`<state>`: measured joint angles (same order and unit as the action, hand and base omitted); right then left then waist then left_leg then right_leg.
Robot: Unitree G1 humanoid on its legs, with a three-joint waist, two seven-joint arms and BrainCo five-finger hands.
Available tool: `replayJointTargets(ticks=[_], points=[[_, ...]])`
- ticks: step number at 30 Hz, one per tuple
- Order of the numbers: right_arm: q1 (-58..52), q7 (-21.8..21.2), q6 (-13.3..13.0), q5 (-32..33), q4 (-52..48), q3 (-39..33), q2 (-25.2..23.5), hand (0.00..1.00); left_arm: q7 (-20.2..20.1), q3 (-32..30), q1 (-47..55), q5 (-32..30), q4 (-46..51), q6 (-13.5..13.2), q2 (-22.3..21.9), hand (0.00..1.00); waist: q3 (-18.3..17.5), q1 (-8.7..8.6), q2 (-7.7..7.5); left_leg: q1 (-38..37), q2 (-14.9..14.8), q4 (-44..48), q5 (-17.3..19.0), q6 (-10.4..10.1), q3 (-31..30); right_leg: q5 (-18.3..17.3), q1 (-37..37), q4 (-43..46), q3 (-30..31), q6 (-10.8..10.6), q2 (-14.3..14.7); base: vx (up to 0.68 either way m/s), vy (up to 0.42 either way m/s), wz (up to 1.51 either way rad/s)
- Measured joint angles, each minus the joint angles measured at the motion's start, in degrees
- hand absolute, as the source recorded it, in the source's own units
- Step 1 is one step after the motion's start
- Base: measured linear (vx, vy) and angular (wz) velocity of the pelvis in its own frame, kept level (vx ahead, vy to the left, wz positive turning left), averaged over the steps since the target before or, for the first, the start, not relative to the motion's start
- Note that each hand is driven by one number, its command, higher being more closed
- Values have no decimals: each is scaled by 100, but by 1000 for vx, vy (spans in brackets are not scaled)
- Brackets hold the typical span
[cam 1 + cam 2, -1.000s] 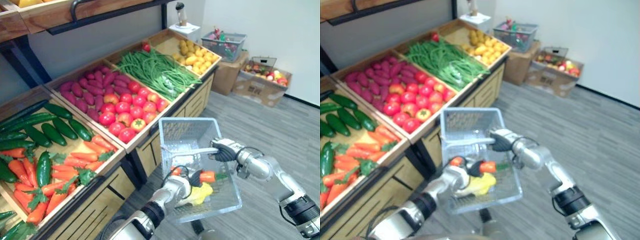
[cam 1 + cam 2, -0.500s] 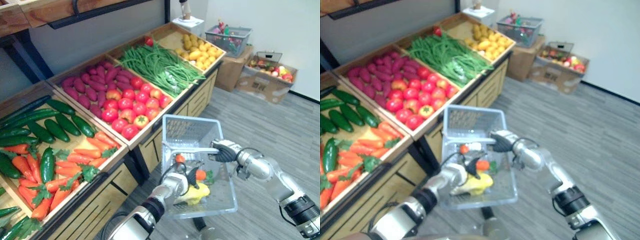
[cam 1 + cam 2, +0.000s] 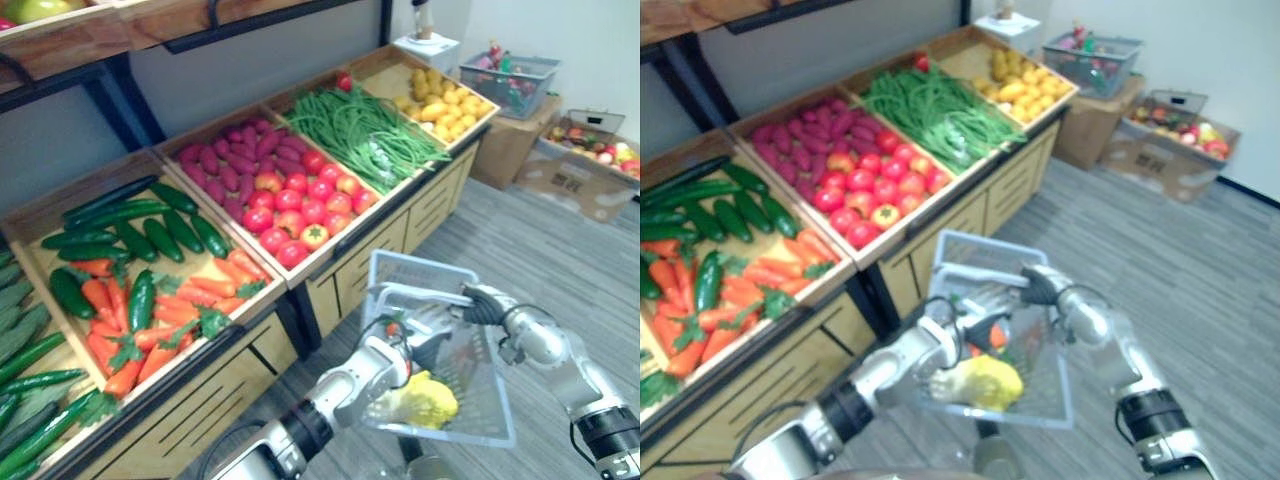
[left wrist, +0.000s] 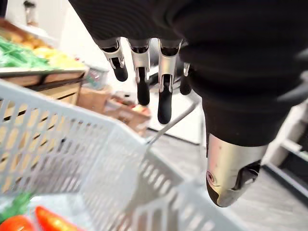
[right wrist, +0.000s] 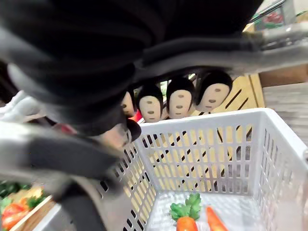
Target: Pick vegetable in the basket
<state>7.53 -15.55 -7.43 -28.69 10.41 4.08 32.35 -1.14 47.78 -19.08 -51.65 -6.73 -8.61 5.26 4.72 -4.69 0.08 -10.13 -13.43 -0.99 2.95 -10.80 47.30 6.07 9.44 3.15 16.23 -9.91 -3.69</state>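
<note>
Left robot hand (image 4: 162, 82) hangs empty over the basket (image 3: 405, 272), fingers straight and relaxed.
At lower right, the right robot hand (image 3: 484, 304) is curled round the handle (image 5: 284, 47); a yellow vegetable (image 3: 425, 400) and two carrots (image 5: 186, 224) lie inside. The worktop carrots (image 3: 170, 310) lie left of the basket at mixed angles, likely nearer the free left arm.
</note>
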Motion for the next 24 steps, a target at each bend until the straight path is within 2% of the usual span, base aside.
replayJointTargets(ticks=[4,5,7,9,11,12,15,17,18,19,20,22,24], points=[[-145,231,180,-34,456,-458,-267,100,-343,382,302,1157,1553,-530,536,0,-38,76,66,4,-4,-100,-53,11,-185,-13,-106,5,-291,5,-50,-52,-26,30],[-159,345,208,-23,811,-773,-438,100,-593,377,436,1931,2171,-645,931,0,-46,155,59,20,28,-124,-94,12,-266,-178,-161,7,-507,59,-132,-38,-32,32],[-169,475,226,-3,1111,-1015,-514,100,-765,328,533,2557,2442,-634,1184,0,-88,217,87,46,50,-229,-181,13,-357,-274,-171,9,-668,62,-173,-32,-35,45],[-182,701,383,2,1626,-1480,-586,100,-928,135,728,3775,2904,-625,1718,0,-218,257,197,160,54,-473,-471,26,-589,-329,-176,0,-1067,78,-240,-6,-35,77],[-194,827,438,17,1946,-1711,-589,100,-1006,-118,845,4668,3201,-633,2031,0,-232,367,219,265,33,-471,-563,-2,-743,-303,-185,-10,-1260,114,-277,6,-37,67],[-233,921,449,55,2264,-1874,-593,100,-1038,-425,1032,5200,3463,-651,2307,0,-242,441,201,403,23,-469,-625,25,-982,-303,-213,-16,-1495,114,-323,-8,-35,73],[-278,1166,434,75,3028,-2208,-661,100,-1036,-1051,1565,5947,3628,-776,2646,0,-258,490,131,608,60,-482,-704,110,-1469,-307,-390,-153,-1939,115,-410,-10,-26,85],[-286,1367,419,293,3660,-2406,-756,100,-1023,-1764,2141,6310,3619,-776,2643,0,-290,487,70,762,125,-486,-783,194,-1832,-309,-480,-249,-2202,112,-466,7,-6,84],[-352,1471,418,451,4038,-2561,-871,100,-1009,-2358,2511,6476,3550,-777,2520,0,-327,498,16,886,153,-488,-819,228,-2056,-309,-536,-307,-2389,113,-499,22,4,85],[-432,1612,421,542,4348,-2654,-994,100,-921,-2912,2782,6601,3368,-778,2288,0,-353,520,-6,969,179,-488,-852,252,-2254,-311,-601,-343,-2561,114,-532,22,4,83],[-479,1653,421,639,4458,-2684,-1062,100,-865,-3171,2894,6687,3253,-778,2140,0,-363,531,-33,1020,193,-489,-871,264,-2341,-311,-619,-360,-2633,113,-549,24,15,78],[-735,1802,418,678,4828,-2856,-1364,100,-586,-4077,3185,6726,2733,-778,1383,0,-394,645,-124,1163,232,-488,-924,297,-2635,-312,-704,-415,-2892,115,-587,24,15,60],[-866,1887,421,673,4945,-2960,-1460,100,-374,-4506,3312,6697,2303,-803,1014,0,-392,656,-175,1224,280,-487,-957,327,-2818,-337,-769,-423,-3072,126,-625,18,12,51]])
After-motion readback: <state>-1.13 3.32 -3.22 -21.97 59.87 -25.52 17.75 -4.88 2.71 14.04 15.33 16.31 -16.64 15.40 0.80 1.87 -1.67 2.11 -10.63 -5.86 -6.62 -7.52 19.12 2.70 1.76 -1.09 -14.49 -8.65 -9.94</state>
